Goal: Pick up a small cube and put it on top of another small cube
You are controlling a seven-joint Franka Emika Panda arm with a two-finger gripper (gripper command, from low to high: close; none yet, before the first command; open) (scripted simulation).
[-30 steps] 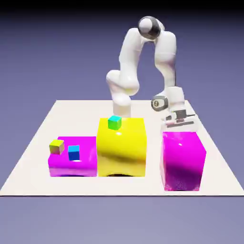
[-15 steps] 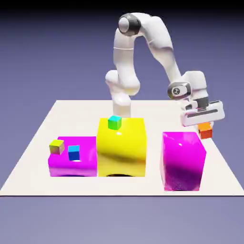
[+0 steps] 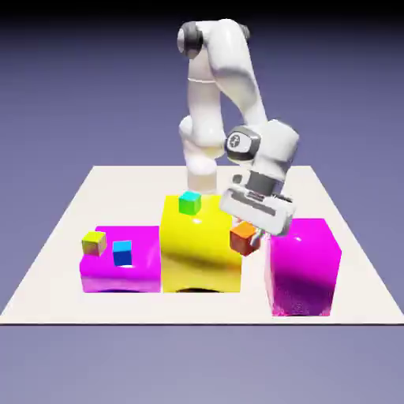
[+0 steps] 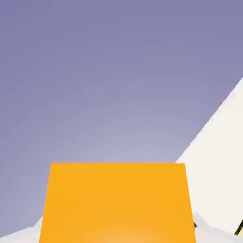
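Gripper: gripper (image 3: 247, 233), clamped shut on the orange small cube, hand tilted off vertical, white, at the end of the arm.
Orange small cube: orange small cube (image 3: 244, 238), held in the air between the gripper's fingers, above the gap between the yellow block and the right magenta block, touching neither as far as can be seen; in the hand view the orange small cube (image 4: 117, 201) fills the lower middle as a flat orange face and hides the fingertips.
Yellow block: yellow block (image 3: 199, 251), large, glossy, mid-worktop, at 9 o'clock from the held cube.
Green small cube: green small cube (image 3: 189, 203), on top of the yellow block near its far edge, at 10 o'clock from the held cube.
Right magenta block: right magenta block (image 3: 304, 268), tall, glossy, at 4 o'clock from the held cube.
Left magenta block: left magenta block (image 3: 120, 268), low, flush against the yellow block's side, at its 9 o'clock.
Blue small cube: blue small cube (image 3: 122, 252), on the left magenta block.
Olive small cube: olive small cube (image 3: 94, 243), on the same block, at 10 o'clock from the blue one, just beside it.
Worktop: worktop (image 3: 47, 260), pale, carries all three blocks; a pale wedge of worktop (image 4: 223, 142) shows at 3 o'clock in the hand view, against violet backdrop.
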